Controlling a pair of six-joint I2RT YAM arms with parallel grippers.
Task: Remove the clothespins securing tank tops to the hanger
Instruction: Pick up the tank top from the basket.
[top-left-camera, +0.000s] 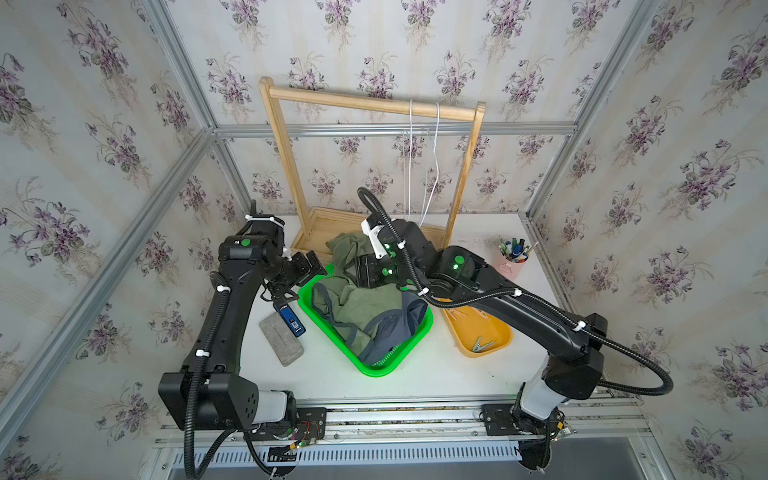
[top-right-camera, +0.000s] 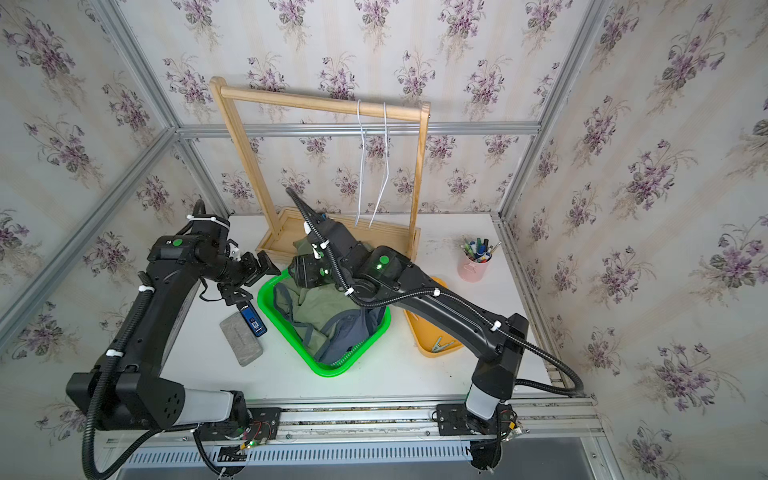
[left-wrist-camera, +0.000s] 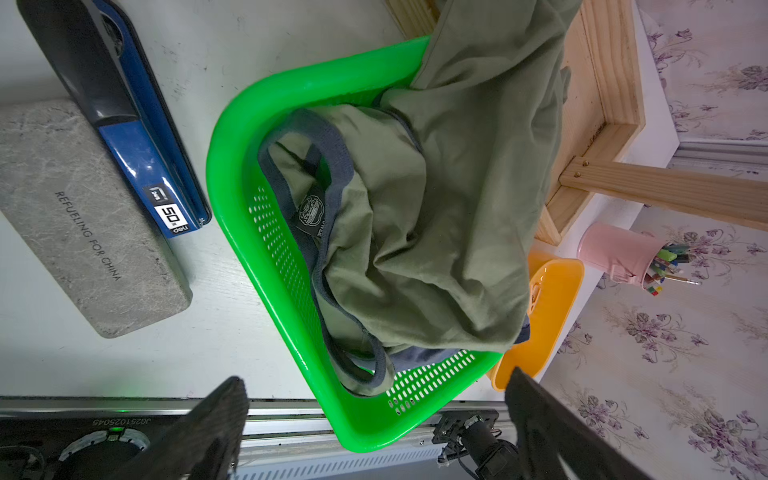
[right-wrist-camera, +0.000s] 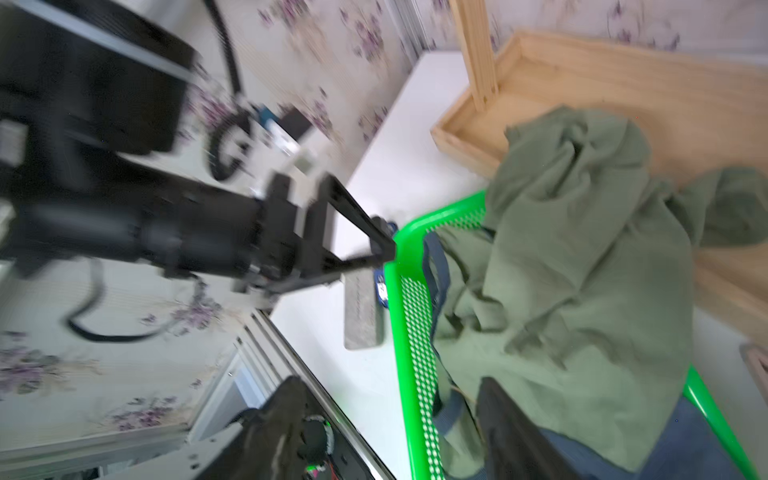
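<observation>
Walls (top-left-camera: 457, 41): pale striped wallpaper, purple flower sprigs, all round. Aluminium frame (top-left-camera: 519, 129) crosses at 12 o'clock. White table (top-left-camera: 291, 382) centre; metal rail (top-left-camera: 395, 411) at 6 o'clock. Light even, diffuse.

Soft, even daylight-white light fills both top views, leaving only faint shadows on the desk (top-left-camera: 415, 386). The wide lens bows the aluminium frame (top-left-camera: 104, 249) at the edges. The left wrist view renders the olive tank top (left-wrist-camera: 436, 249) crisply. The right wrist view smears the left arm (right-wrist-camera: 124, 232) and the wallpaper (right-wrist-camera: 41, 365).
</observation>
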